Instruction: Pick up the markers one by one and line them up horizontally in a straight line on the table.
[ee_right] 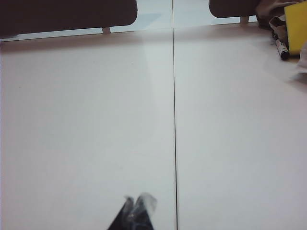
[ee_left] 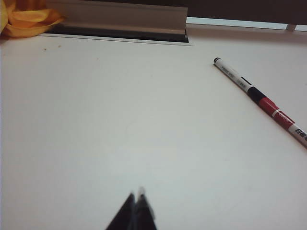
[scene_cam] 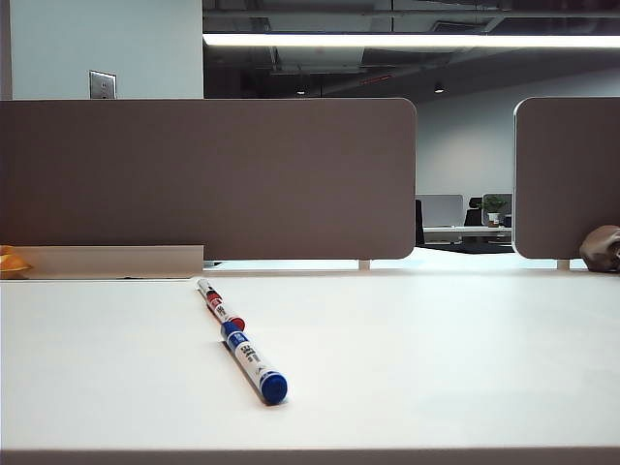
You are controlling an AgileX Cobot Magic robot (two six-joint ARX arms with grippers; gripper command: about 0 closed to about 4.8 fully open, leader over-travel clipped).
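Visibly three markers [scene_cam: 240, 341] end-to-end; left pincer [ee_left: 135, 196], right pincer [ee_right: 136, 200] closed.

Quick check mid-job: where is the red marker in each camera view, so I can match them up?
Exterior view: red marker left of centre on the table, end to end with the blue marker.
Left wrist view: red marker at the right edge.
Right wrist view: not in it.
Shared landmark: grey partition.

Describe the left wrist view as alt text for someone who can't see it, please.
A white table fills the frame, with two markers lying end to end near one edge: a black marker and then a red marker. The left claw is shut and empty above bare table, and an orange object sits in a far corner.
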